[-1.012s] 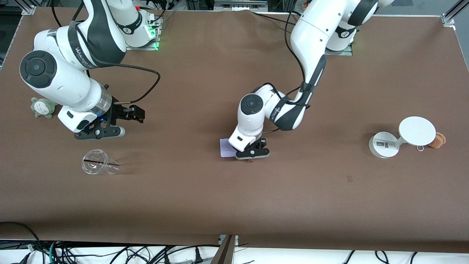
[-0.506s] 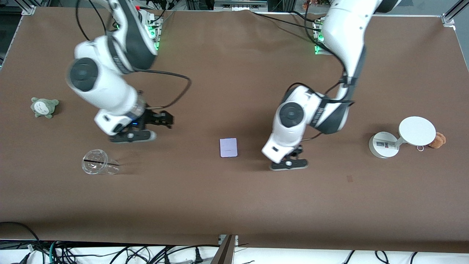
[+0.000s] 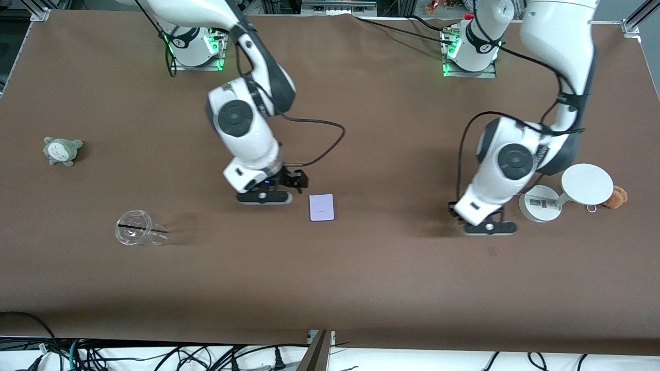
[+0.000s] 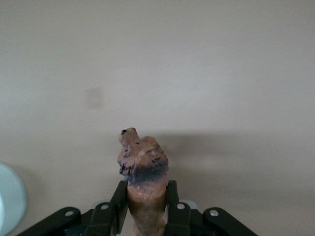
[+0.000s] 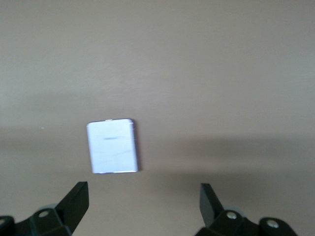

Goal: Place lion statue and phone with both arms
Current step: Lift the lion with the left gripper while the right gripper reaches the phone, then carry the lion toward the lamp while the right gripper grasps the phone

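The lion statue [image 4: 142,164], orange-brown with a darker mane band, is pinched between the black fingers [image 4: 118,199] of my left gripper [image 4: 144,191], head sticking out above the bare brown table. In the front view my left gripper [image 3: 487,225] hangs just beside the white stand's base. The phone [image 3: 322,207], a flat pale lavender rectangle, lies alone mid-table. My right gripper [image 3: 295,182] hovers close beside it, toward the right arm's end. In the right wrist view the phone [image 5: 112,146] lies ahead of my open right gripper [image 5: 142,194], which has nothing between its fingers.
A white round stand [image 3: 540,205] with a raised disc stands at the left arm's end, a tan plush [image 3: 616,196] with a keyring beside it. A clear plastic cup [image 3: 135,233] lies on its side and a grey-green plush [image 3: 62,150] sits at the right arm's end.
My left gripper lifted the lion statue from beside the phone and carried it to the white stand. My right arm swung from near the cup to the phone.
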